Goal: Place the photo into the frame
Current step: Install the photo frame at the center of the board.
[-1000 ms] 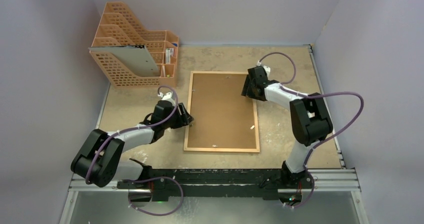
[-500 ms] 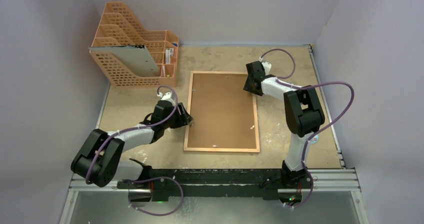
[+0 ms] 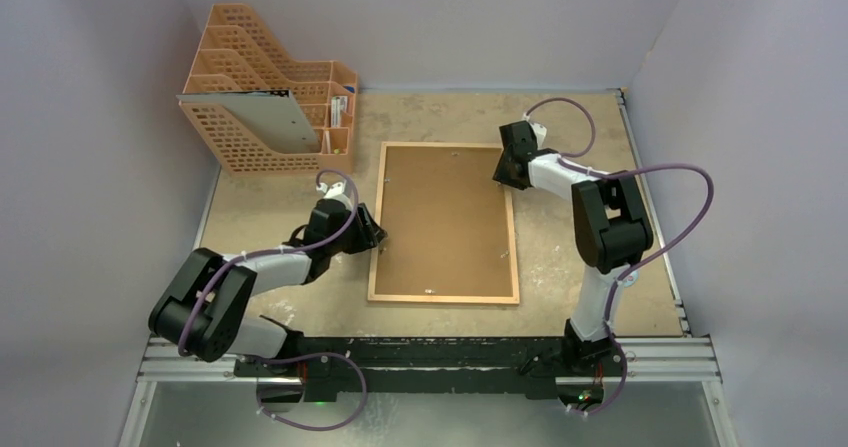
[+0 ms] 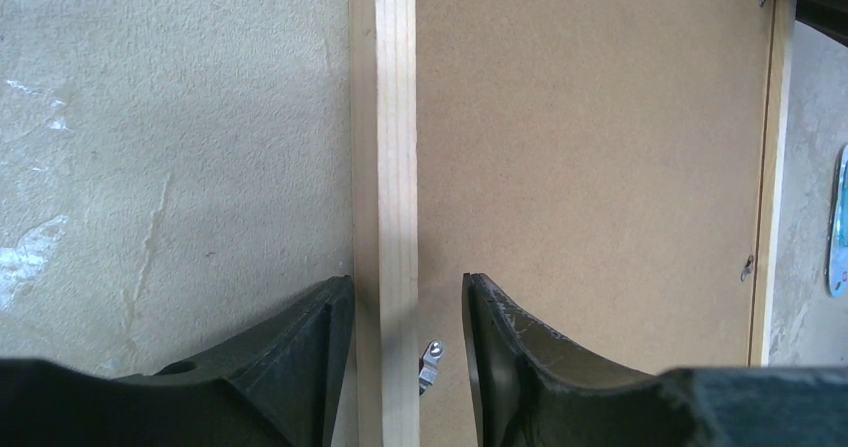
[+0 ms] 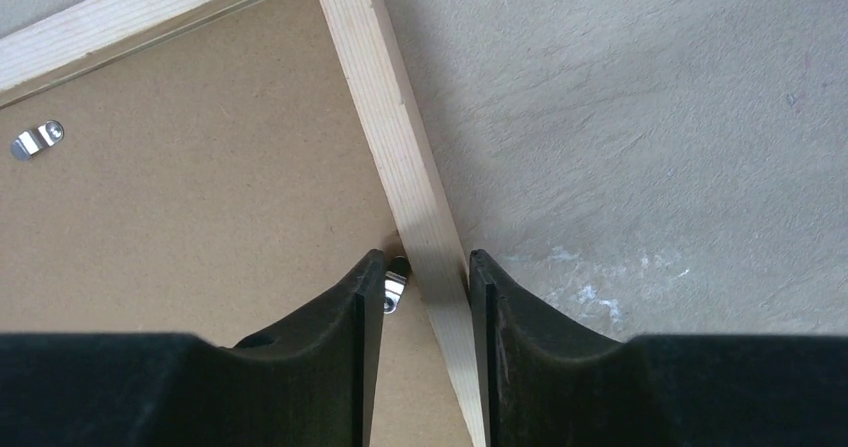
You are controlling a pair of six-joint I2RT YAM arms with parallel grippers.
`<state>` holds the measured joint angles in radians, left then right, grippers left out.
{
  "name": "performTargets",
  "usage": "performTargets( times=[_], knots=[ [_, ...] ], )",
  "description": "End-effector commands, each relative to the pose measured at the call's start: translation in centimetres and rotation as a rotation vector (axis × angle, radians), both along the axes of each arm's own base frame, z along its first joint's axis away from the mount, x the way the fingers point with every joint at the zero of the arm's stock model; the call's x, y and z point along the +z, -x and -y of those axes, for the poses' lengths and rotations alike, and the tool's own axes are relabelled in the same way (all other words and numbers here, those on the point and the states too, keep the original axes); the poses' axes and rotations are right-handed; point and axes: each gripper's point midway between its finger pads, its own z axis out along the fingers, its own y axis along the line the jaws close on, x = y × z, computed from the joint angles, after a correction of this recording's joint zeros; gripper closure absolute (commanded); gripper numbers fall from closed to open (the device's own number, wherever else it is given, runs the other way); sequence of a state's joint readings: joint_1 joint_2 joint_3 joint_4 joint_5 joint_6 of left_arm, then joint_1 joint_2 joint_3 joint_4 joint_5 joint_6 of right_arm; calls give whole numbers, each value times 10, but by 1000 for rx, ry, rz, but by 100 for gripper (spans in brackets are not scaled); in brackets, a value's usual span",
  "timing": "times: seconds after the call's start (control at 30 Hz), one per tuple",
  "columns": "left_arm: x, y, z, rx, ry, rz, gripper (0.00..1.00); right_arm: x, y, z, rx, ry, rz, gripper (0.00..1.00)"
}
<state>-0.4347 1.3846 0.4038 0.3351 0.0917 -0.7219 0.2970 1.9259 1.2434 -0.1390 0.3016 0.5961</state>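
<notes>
Two arms sit on a black rail [image 3: 430, 350]. The left arm [image 3: 205, 307], at the rail's left end, has fat black joints with white tubes between them. The right arm [image 3: 610, 227], at the rail's right end, looks the same. A purple cable [image 3: 712, 197] loops along each arm and hangs under the rail. The left gripper [image 4: 408, 307] has two thick black fingers [image 4: 300, 367], flat inside; so has the right gripper [image 5: 427, 277].
</notes>
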Motion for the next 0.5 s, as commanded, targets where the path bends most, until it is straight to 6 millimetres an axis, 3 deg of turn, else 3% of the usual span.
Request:
performTargets(
  times=[0.0, 0.2, 0.27, 0.33, 0.4, 0.47],
  knots=[
    [-28, 24, 3, -34, 4, -135, 55, 3, 12, -16, 85, -73, -23, 64],
    [-26, 28, 16, -58, 85, -152, 61, 4, 16, -27, 126, -130, -24, 78],
    [-25, 28, 18, -60, 99, -151, 62, 6, 17, -30, 135, -144, -17, 92],
    [-23, 28, 20, -63, 111, -148, 63, 10, 16, -31, 139, -150, -8, 100],
    [-23, 29, 19, -61, 112, -146, 63, 11, 15, -28, 130, -139, -2, 100],
    [-24, 28, 17, -54, 102, -143, 63, 14, 13, -22, 108, -112, 4, 91]
  ],
)
